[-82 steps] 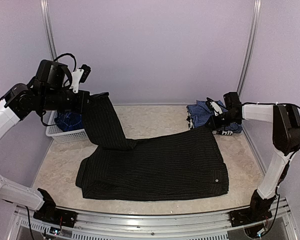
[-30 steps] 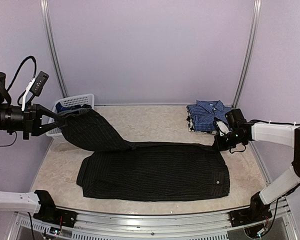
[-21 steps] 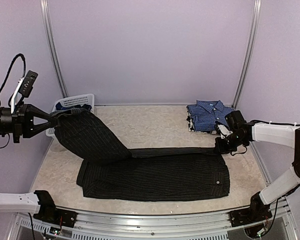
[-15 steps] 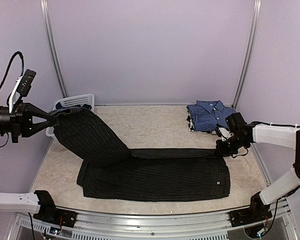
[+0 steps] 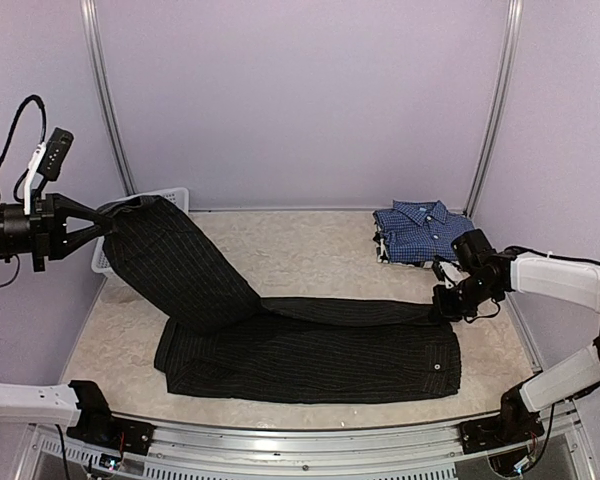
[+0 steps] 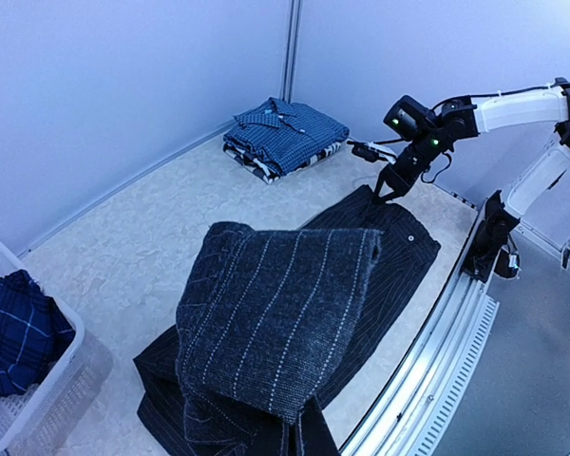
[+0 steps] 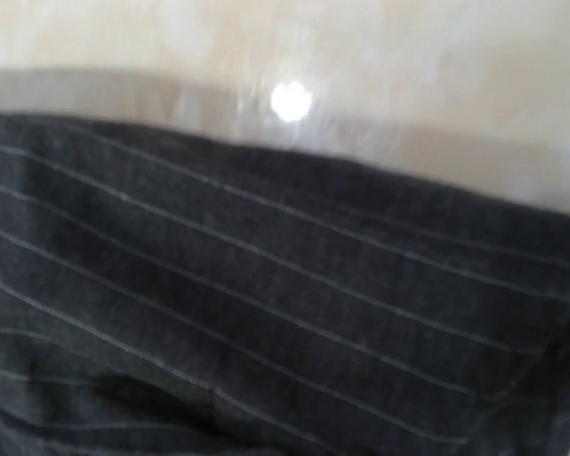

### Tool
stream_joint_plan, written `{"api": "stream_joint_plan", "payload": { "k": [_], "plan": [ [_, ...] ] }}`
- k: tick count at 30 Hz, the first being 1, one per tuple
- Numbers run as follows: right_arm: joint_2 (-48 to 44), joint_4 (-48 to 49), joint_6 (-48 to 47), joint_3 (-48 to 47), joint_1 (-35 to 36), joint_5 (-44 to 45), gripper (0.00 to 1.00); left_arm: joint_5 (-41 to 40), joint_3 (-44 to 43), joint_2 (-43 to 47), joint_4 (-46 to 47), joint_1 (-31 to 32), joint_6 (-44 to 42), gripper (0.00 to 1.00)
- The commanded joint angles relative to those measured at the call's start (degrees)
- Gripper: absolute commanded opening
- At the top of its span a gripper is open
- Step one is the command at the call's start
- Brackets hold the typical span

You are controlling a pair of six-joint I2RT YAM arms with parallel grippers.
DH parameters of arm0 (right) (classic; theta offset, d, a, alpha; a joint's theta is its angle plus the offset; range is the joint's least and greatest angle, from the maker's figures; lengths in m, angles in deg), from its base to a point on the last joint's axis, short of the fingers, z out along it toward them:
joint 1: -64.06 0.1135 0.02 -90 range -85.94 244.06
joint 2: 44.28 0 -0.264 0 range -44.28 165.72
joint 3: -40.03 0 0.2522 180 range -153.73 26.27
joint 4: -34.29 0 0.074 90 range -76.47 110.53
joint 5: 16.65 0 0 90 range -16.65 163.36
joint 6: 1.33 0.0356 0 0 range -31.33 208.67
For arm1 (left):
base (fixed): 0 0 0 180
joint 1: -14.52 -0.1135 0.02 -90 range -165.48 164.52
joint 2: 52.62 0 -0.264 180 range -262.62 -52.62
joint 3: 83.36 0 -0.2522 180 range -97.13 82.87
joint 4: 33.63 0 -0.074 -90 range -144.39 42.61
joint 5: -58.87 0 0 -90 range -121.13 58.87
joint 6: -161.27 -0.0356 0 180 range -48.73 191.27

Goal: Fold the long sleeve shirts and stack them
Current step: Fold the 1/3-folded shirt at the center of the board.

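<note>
Pale lilac walls close in a speckled beige worktop [image 5: 310,250], and most of its middle is taken up by the black pinstriped trousers [image 5: 310,350], spread lengthwise from left to right.

The left gripper [image 5: 102,222] hangs high at the far left. Its jaws are clamped on the trousers' left end, so a broad drape of cloth slopes down from them to the worktop. The right gripper [image 5: 445,305] sits low at the trousers' far right corner, and its jaws look closed on that corner. The right wrist view shows pinstriped cloth up close and some worktop past its edge, no fingers.

A narrow band along the far edge is already turned over, so the step in hand appears to be a lengthwise fold. The next move probably calls for the right gripper to let go of its corner while the left keeps its hold. The left arm also needs to come down so the drape lies flat rather than bunched.

The folded blue checked shirt [image 5: 420,228] lies just beyond the right gripper, close enough to be nudged. The white basket [image 6: 0,252], with the plaid shirt [image 6: 14,332] inside, stands at the far left beside the raised cloth, which could snag it.
</note>
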Motion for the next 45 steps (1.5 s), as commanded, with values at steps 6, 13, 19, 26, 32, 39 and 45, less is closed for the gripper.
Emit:
{"api": "stream_joint_plan", "payload": {
  "k": [6,13,19,26,32,39,45],
  "plan": [
    [-0.65,-4.47,3.64,1.6,2.08,2.18,0.0,-3.3,-1.28,-2.61,2.23,0.39,-1.74,0.0],
    [1.99,-5.57,3.91,0.73,2.08,5.07,0.1,-2.91,-1.07,-2.22,2.34,0.39,-2.43,0.0],
    [1.99,-6.36,2.94,-0.73,2.1,5.69,0.33,-2.33,-0.43,-2.53,2.75,0.39,-2.75,0.0],
    [-1.39,-6.97,2.46,-3.2,2.71,2.87,0.41,-0.37,0.3,-3.8,3.6,0.39,-2.79,0.0],
    [-2.35,-5.98,2.01,-5.47,3.7,0.15,0.43,0.94,1.47,-6.19,3.94,0.39,-4.51,0.0],
    [0.96,-4.27,-0.87,-8.25,4.11,-1.08,0.42,3.59,3.45,-9.31,5.68,1.35,-6.04,0.0],
    [0.57,1.41,-6.4,-11.93,7.24,-7.88,0.44,9.51,8.31,-13.79,12.28,1.35,-10.06,0.0]
  ]
}}
